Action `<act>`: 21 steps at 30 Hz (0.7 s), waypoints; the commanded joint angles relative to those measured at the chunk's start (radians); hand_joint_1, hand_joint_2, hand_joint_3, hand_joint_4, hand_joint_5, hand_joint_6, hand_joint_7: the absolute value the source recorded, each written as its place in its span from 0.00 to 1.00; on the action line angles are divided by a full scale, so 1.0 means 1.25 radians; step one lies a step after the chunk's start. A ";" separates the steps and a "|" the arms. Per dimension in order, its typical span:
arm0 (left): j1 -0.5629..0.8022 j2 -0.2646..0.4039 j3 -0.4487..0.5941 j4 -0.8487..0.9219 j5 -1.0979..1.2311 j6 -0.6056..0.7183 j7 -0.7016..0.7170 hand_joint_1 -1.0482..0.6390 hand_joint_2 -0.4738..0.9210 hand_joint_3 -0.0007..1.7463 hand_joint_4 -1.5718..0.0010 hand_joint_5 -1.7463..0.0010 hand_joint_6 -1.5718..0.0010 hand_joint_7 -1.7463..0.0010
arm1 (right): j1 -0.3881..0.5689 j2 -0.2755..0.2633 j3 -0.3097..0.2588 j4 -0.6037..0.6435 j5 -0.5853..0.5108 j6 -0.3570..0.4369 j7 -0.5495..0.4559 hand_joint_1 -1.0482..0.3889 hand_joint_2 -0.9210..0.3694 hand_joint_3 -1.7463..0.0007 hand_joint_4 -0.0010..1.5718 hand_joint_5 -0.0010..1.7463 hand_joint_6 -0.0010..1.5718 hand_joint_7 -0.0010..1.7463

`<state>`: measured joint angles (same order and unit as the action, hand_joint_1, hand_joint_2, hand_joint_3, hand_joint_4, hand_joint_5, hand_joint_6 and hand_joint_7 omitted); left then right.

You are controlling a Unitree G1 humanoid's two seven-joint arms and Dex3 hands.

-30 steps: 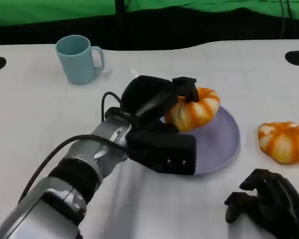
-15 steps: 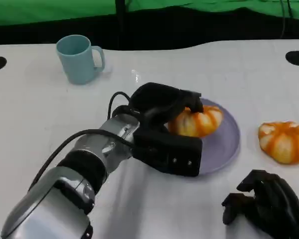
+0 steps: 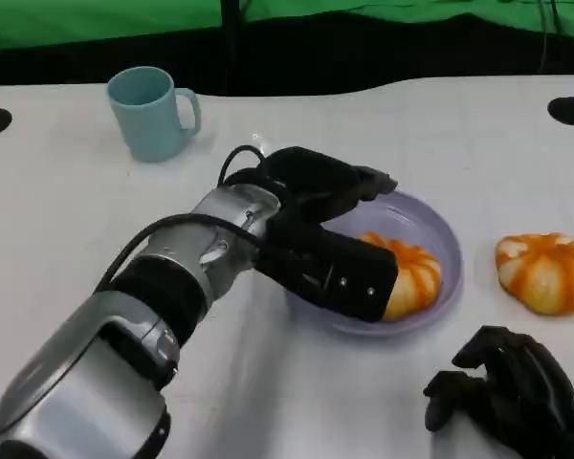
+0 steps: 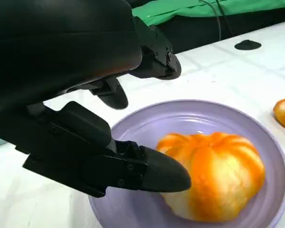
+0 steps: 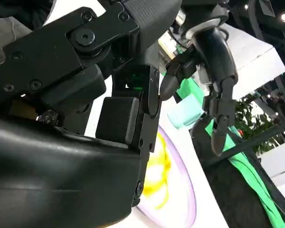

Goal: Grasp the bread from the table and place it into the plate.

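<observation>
The round orange-and-cream striped bread roll (image 3: 411,279) lies inside the shallow lavender plate (image 3: 430,229), toward its near right part, resting on the plate's floor; the left wrist view shows the same roll (image 4: 218,175) sitting within the plate's rim (image 4: 180,107). The robot's black left hand (image 3: 330,234) hovers over the plate's left half with its fingers spread apart and holding nothing: one thick finger (image 4: 152,173) reaches toward the roll's near side, its tip just at the bread, though whether it touches cannot be told, while the upper fingers (image 4: 154,52) arch above the plate without contact. The silver left forearm (image 3: 172,277) runs back from the hand toward the lower left of the head view, a black cable looping beside it. A second striped orange bread roll (image 3: 547,272) lies on the white table (image 3: 57,210) just to the right of the plate, apart from its rim. The robot's black right hand (image 3: 512,397) hovers at the near right edge of the table, fingers loosely curled with nothing in them. Farther back on the left stands a light blue ceramic mug (image 3: 151,113), upright, its handle facing right, well apart from the plate. Behind the table edge runs a black band and a green cloth backdrop (image 3: 96,19).
</observation>
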<state>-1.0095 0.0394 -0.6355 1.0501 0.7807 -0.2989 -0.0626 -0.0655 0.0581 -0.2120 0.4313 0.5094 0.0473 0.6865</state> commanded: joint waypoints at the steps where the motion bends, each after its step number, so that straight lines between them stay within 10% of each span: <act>1: -0.011 0.024 -0.004 -0.049 0.002 0.016 -0.034 0.00 1.00 0.24 0.87 0.70 0.86 0.99 | 0.001 -0.009 -0.005 0.002 0.005 -0.011 0.007 0.00 0.12 0.99 0.99 0.43 1.00 0.20; 21: 0.188 0.174 0.109 -0.357 -0.115 -0.041 -0.050 0.05 1.00 0.19 0.75 0.74 0.80 0.98 | -0.002 -0.010 -0.008 0.008 0.008 -0.013 0.009 0.00 0.12 1.00 0.99 0.43 1.00 0.20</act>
<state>-0.8353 0.2132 -0.5524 0.6536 0.6942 -0.3003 -0.1451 -0.0678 0.0584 -0.2135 0.4365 0.5128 0.0362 0.6947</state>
